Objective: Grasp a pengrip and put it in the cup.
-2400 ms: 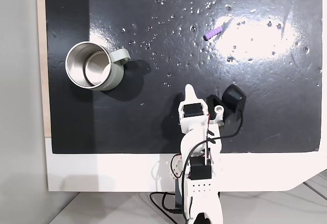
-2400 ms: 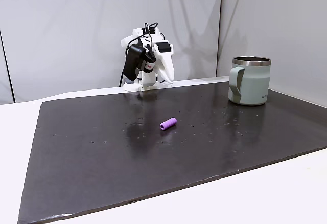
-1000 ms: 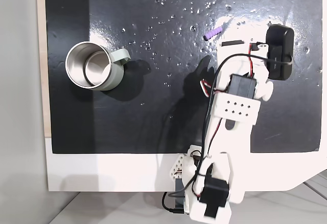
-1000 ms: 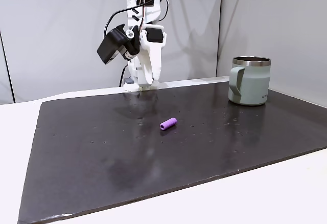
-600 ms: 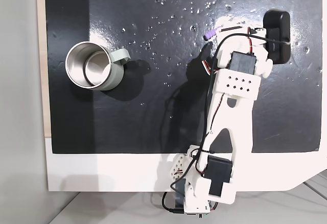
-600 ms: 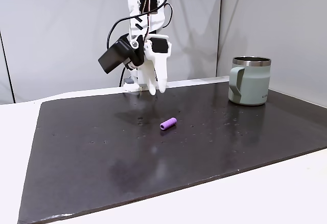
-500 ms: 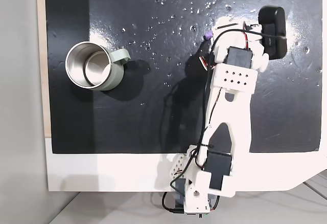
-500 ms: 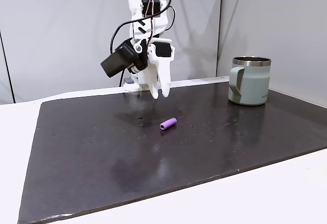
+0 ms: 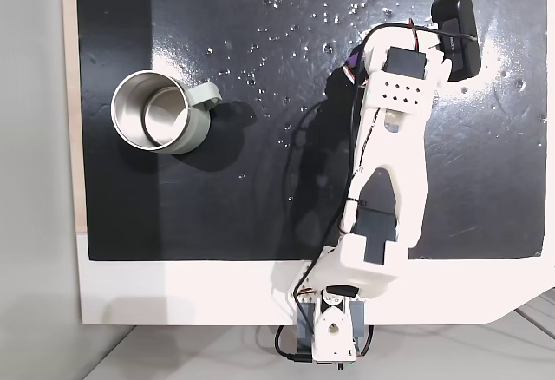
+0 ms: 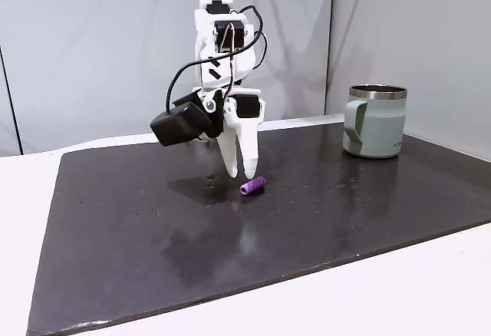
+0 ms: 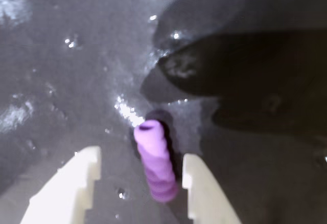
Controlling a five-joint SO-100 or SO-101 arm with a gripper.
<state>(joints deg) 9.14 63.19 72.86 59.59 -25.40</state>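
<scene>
One dark table (image 10: 368, 221) carries everything, wet-looking and glossy. Largest on it is the white arm (image 9: 386, 180), stretched from the near edge of the overhead-style fixed view toward the far right, its black camera pod (image 9: 455, 22) at the tip. Next in size is the cup (image 9: 154, 111), standing upright with its handle toward the arm, well apart at the left of that view; in the side fixed view the cup (image 10: 375, 120) is far right, with bare table between it and the work.

Smallest is the pengrip (image 11: 155, 161), lying flat on the table. In the wrist view it sits between the two fingers, closer to the right one, its long axis running roughly along the fingers and leaning slightly. The pincer (image 11: 139, 175) stands open at a moderate gap, holding nothing. From the side, the pincer (image 10: 241, 173) points down with its tips just above the table, the pengrip (image 10: 252, 186) beside them.

Judging from this, a short drop and a squeeze across the tube's width should do; nothing blocks it.
</scene>
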